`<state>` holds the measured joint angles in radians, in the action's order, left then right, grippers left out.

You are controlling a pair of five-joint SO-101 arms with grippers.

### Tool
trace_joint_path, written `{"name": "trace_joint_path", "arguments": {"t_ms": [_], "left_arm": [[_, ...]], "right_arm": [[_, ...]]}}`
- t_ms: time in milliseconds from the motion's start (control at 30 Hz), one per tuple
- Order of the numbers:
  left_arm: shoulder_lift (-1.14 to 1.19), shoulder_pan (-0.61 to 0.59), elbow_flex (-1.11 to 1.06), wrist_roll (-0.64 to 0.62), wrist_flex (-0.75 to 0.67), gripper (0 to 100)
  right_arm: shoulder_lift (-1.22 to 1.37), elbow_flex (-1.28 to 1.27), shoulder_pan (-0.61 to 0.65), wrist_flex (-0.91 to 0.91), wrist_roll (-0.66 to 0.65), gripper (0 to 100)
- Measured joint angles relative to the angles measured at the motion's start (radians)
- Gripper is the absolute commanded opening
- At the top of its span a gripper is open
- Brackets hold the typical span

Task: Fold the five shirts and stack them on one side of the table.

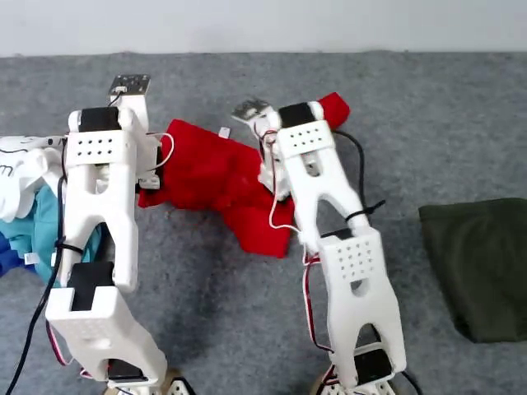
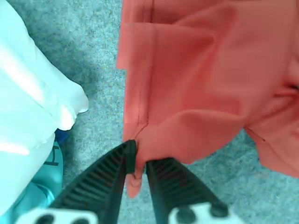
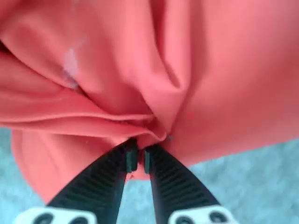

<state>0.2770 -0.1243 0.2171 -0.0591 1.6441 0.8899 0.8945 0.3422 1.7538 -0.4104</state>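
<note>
— Where is the red shirt [image 1: 210,177] lying?
— It is lying crumpled in the middle of the table [image 1: 428,107]. The left gripper [image 2: 136,163] is pinching its hem, and the right gripper [image 3: 138,158] is clamping a bunched fold.
— What is the risk?
— Both are biting thin edges, so pulling apart is likely risking a slip.

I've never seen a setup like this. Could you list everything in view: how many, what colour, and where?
red shirt: one, red, crumpled mid-table towards the far side, pinched by both grippers
dark green shirt: one, dark green, lying flat at the table's right edge
white shirt: one, white, in a heap at the left edge
teal shirt: one, teal, same heap, next to the white one
blue cloth: one piece, blue, peeking out of that heap
table: one, grey fuzzy surface
left arm: one, white
right arm: one, white
left gripper: one, black, shut on the red shirt's edge
right gripper: one, black, shut on a red fold
</note>
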Motion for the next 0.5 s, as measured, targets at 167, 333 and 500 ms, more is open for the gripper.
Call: {"name": "trace_joint_path", "arguments": {"t_ms": [167,333,500], "left_arm": [[0.0,0.0,0.0,0.0,0.0,1],[0.0,0.0,0.0,0.0,0.0,1],[0.0,0.0,-0.005,0.0,0.0,1]], "right_arm": [[-0.11,-0.14,-0.051,0.0,0.0,8.3],[-0.163,-0.152,-0.057,0.0,0.052,23.4],[-0.232,-0.153,0.005,0.0,0.103,20.6]]}}
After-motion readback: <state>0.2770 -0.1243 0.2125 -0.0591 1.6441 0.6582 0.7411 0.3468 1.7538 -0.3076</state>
